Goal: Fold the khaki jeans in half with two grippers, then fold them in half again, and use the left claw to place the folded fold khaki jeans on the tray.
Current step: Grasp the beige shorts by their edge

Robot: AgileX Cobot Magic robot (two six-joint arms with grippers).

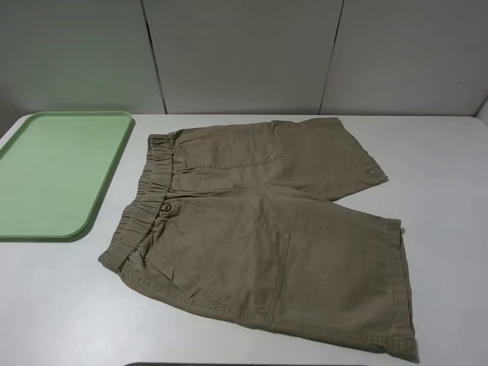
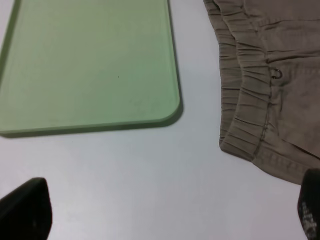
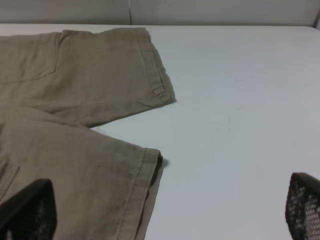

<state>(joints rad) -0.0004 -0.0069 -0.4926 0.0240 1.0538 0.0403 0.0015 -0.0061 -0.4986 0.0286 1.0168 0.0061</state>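
White table, khaki jeans flat, unfolded, beside mint-green tray

Khaki shorts, unfolded, beside mint-green tray.
Shorts lie flat, gathered elastic waistband toward the tray, hemmed legs pointing away; tray close by, not touching. Left gripper hangs by the waistband, right gripper over the leg hems, both spread wide.

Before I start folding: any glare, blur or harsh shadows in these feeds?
Exterior high: soft even light, khaki shorts sharp, faint edge shadows only. Left wrist: mild sheen on the tray, left claw tips dark and blurred. Right wrist: leg hems crisp, right claw tips slightly soft.
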